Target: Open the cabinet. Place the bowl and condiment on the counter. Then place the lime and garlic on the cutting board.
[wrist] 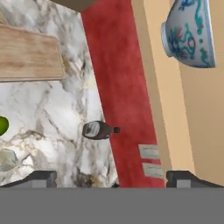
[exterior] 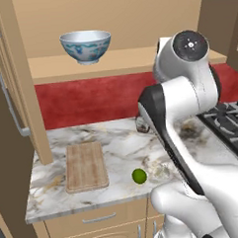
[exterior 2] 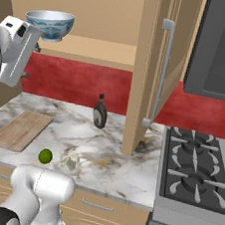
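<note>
Marble counter (exterior: pixel 117 141) carries the cutting board (exterior: pixel 86 166) at left, lime (exterior: pixel 139 176) and garlic (exterior: pixel 159 171) near its front edge, condiment (exterior 2: pixel 100 112) by the red backsplash (exterior: pixel 90 98). Bowl (exterior: pixel 85 46) sits inside the opened cabinet (exterior: pixel 113 62). Gripper (wrist: pixel 112 178) fingers spread apart, empty.

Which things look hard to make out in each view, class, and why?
Left base view: the garlic blends with the marble counter. Right base view: the bottle is small, its label indistinct. Hand view: rolled sideways, so the bowl appears tipped.

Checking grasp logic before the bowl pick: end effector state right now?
End effector: open, fingertips spread wide, holding nothing; bowl sits on the cabinet shelf, untouched.
</note>
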Robot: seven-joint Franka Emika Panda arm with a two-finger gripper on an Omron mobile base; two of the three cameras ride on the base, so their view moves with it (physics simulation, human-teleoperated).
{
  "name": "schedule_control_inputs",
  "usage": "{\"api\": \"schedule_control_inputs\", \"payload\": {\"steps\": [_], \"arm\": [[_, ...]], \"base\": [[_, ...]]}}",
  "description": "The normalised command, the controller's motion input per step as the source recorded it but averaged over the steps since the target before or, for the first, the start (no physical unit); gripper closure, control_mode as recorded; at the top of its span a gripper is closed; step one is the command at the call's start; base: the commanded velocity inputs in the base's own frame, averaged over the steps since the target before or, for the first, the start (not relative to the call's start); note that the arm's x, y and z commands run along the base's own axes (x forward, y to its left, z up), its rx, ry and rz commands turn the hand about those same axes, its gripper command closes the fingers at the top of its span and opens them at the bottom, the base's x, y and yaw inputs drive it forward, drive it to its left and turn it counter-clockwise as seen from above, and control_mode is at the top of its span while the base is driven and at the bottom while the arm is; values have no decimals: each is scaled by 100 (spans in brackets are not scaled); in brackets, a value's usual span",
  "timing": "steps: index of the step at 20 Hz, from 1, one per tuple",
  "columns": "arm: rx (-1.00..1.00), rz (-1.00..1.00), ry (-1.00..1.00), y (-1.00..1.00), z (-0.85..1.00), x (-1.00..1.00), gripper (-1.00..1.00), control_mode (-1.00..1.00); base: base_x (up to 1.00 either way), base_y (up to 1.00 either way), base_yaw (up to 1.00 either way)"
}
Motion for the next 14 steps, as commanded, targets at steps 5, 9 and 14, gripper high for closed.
{"api": "schedule_control_inputs", "payload": {"steps": [5,9,14], "arm": [[-26,1,-28,45,47,14,-100,-100],[-16,6,-30,11,47,32,-100,-100],[-4,0,5,5,74,15,-100,-100]], "base": [[0,0,0],[0,0,0],[0,0,0]]}}
